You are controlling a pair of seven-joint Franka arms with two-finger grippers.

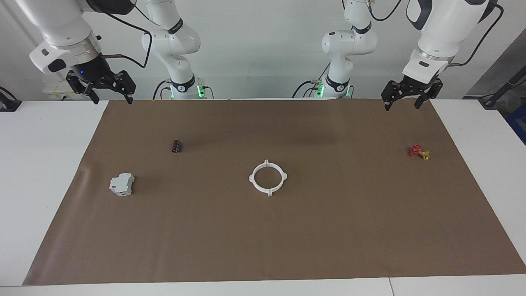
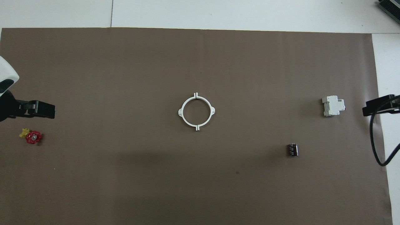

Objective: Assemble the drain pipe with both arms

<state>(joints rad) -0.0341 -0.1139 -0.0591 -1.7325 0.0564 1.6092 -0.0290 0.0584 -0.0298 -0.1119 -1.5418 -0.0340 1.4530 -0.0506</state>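
Note:
The drain pipe's two white half-rings lie together as one closed ring (image 1: 251, 178) flat on the middle of the brown mat, with small tabs sticking out around it; it also shows in the overhead view (image 2: 181, 112). My left gripper (image 1: 402, 107) is open and empty, raised over the mat's edge at the left arm's end; it enters the overhead view (image 2: 47, 110) beside the valve. My right gripper (image 1: 113, 101) is open and empty, raised over the mat's edge at the right arm's end, and its tip shows in the overhead view (image 2: 370, 109). Neither gripper touches the ring.
A grey-white boxy block (image 1: 122, 184) (image 2: 333, 106) and a small dark cylinder (image 1: 177, 146) (image 2: 292, 149) lie toward the right arm's end. A red-and-yellow valve (image 1: 418, 151) (image 2: 32, 136) lies toward the left arm's end. The brown mat (image 1: 263, 246) covers the white table.

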